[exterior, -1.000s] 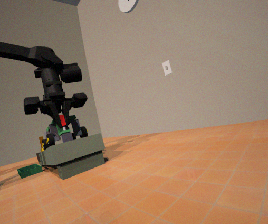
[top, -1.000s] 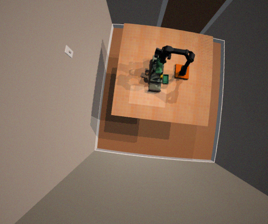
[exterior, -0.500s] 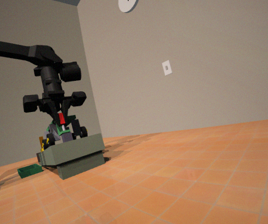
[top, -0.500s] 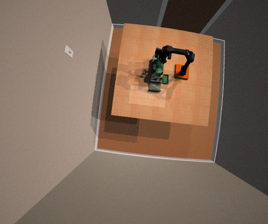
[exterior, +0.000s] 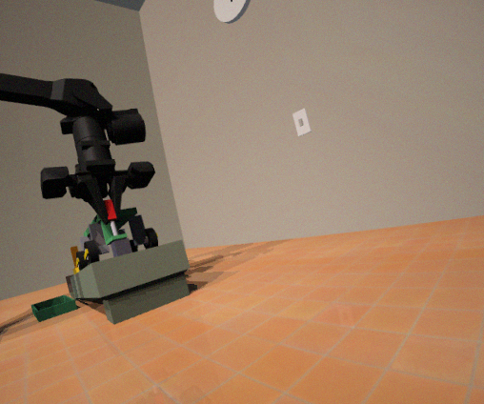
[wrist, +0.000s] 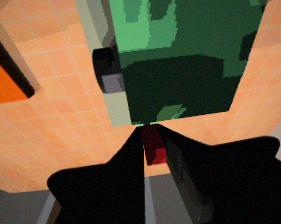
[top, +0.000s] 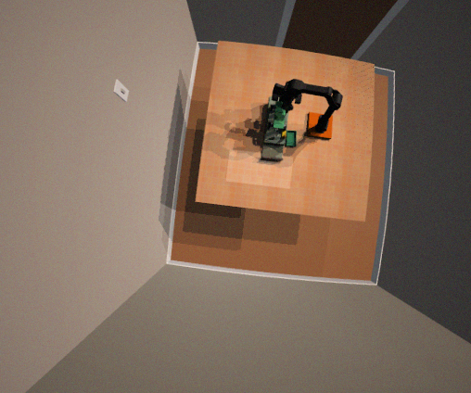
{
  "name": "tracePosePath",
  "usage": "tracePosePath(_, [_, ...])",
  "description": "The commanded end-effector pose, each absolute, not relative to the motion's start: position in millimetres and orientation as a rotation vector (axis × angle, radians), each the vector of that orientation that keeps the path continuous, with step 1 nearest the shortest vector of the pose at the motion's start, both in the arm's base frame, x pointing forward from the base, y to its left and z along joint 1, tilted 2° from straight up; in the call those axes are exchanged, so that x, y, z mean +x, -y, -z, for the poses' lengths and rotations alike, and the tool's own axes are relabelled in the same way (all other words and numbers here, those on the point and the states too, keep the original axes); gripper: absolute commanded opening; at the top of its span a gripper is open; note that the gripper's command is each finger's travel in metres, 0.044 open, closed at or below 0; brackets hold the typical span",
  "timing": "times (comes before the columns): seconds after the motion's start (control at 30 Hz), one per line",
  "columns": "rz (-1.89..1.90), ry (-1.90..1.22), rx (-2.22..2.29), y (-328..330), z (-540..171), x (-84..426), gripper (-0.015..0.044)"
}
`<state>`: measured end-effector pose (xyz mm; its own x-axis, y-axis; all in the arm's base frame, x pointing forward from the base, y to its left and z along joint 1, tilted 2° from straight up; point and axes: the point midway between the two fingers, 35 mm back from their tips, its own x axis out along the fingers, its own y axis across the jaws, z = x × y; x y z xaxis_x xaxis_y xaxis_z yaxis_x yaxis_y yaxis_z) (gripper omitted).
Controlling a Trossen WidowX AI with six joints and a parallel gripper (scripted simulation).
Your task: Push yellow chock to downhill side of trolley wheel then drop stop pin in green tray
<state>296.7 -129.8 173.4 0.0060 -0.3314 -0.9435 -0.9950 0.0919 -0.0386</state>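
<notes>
The trolley (top: 279,117) (exterior: 128,216) (wrist: 176,80) stands on the ramp (top: 272,152) (exterior: 140,272) (wrist: 122,116), just below the jaws. The green tray (top: 291,138) (exterior: 54,308) sits lower, beside the ramp. The gripper (exterior: 110,218) (wrist: 147,129) is closed on the red-headed stop pin (exterior: 110,210) (wrist: 154,147), its pale shank running down from the fingertips. Best draw it straight along its own axis, slowly, without sideways push on the trolley; first make sure the chock bears against a wheel, since I cannot tell.
</notes>
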Motion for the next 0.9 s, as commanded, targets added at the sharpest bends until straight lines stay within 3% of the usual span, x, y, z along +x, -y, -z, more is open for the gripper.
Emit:
tracePosePath(0.0, [-0.928, -1.476, -1.387, 129.4, -178.8, 296.5, 0.0000])
tracePosePath(0.87, [-0.928, -1.476, -1.387, 126.2, -192.0, 296.2, 0.0000])
